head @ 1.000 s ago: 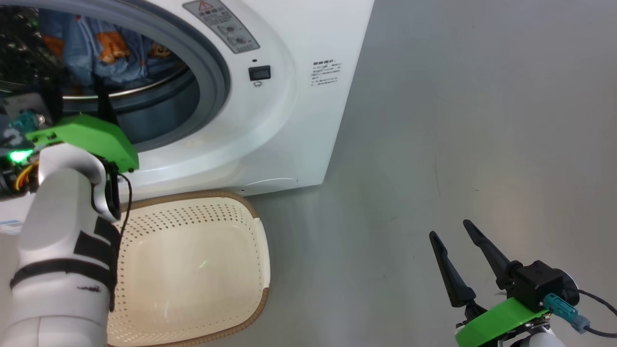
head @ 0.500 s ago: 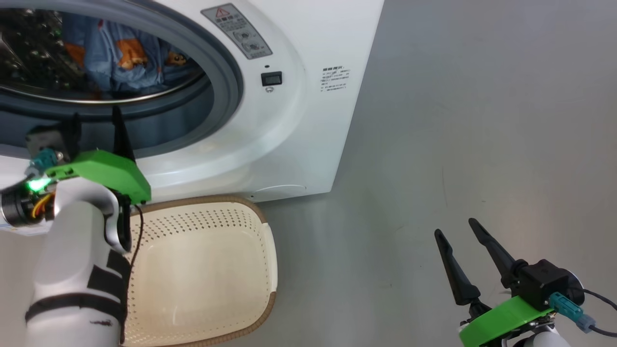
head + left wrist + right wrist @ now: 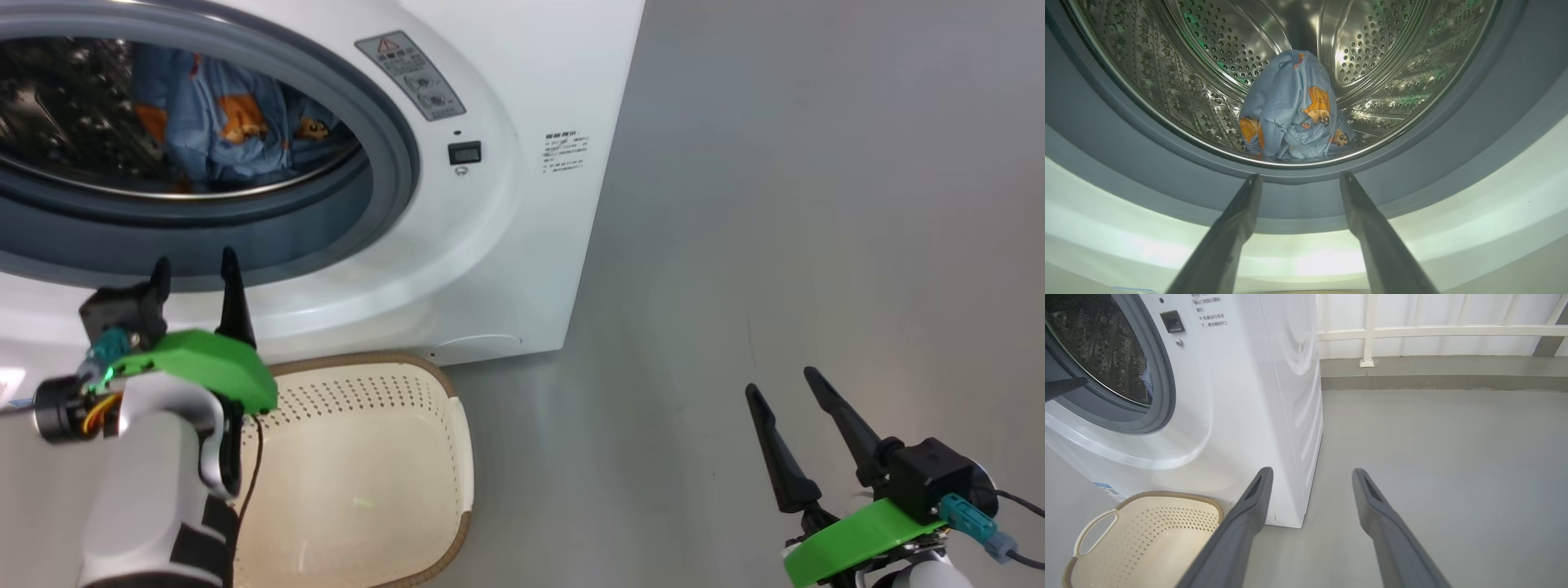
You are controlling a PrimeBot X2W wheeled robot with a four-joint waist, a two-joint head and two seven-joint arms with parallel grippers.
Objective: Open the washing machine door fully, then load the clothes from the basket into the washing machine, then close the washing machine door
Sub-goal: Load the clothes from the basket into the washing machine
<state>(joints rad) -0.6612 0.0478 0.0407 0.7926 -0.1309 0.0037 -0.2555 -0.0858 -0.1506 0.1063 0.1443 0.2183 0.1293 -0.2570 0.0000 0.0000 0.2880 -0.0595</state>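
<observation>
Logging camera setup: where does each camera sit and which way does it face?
Head: high, looking down at washer, basket, floor; left gripper and right gripper show.
Left wrist: at the washer's mouth, looking into the drum at the clothes; own fingers.
Right wrist: low, facing washer's corner, basket, floor; own fingers.
Shared: head and right wrist both show the basket.

Washing machine (image 3: pixel 522 245) — white front-loader, port open w/ grey gasket and steel drum showing. Clothes (image 3: pixel 1294 110) — blue bear-print bundle heaped at drum's 6 o'clock, near front lip. Basket (image 3: pixel 461 457), cream w/ brown rim, upright on floor at port's 6 o'clock, just beside machine's base.
</observation>
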